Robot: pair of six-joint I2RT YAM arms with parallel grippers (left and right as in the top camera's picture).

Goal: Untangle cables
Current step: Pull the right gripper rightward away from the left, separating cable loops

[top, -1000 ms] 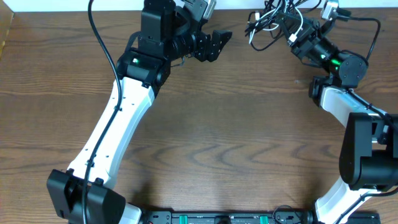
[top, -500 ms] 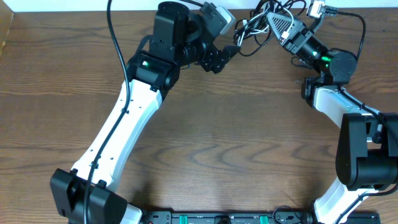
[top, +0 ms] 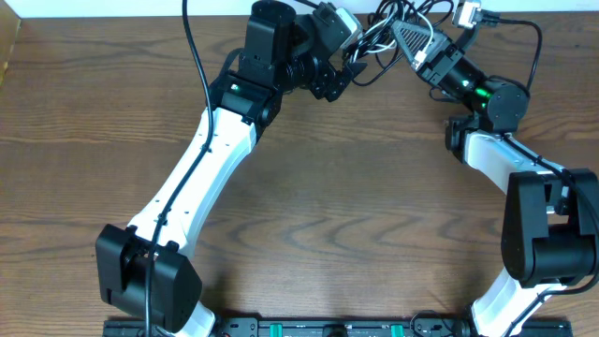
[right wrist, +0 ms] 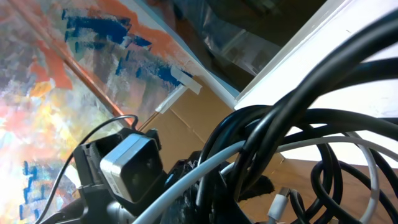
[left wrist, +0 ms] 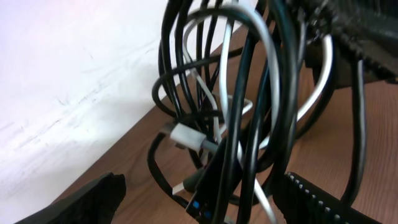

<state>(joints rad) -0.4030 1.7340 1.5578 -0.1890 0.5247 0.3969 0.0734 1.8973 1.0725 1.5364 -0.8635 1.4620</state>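
The cables [top: 376, 36] are a tangle of black strands and several white strands near the table's far edge. My right gripper [top: 393, 34] is shut on the bundle and holds it up off the wood. In the right wrist view the cables [right wrist: 298, 143] fill the right and lower middle of the frame, and that gripper's fingers [right wrist: 273, 202] are mostly hidden behind them. My left gripper [top: 344, 67] is open just left of the bundle. In the left wrist view the hanging loops [left wrist: 233, 118], with a white plug [left wrist: 186, 135], dangle between its spread fingers [left wrist: 93, 199]; no strand is pinched.
The white wall [left wrist: 68, 74] rises just behind the table's far edge [top: 168, 16]. Both arms crowd the top middle of the brown wooden table [top: 356, 215]. The left wrist camera [right wrist: 127, 165] shows close in the right wrist view.
My left arm has swung right until its open fingers reach the bundle. The right gripper has carried the cables slightly left, still shut on them.
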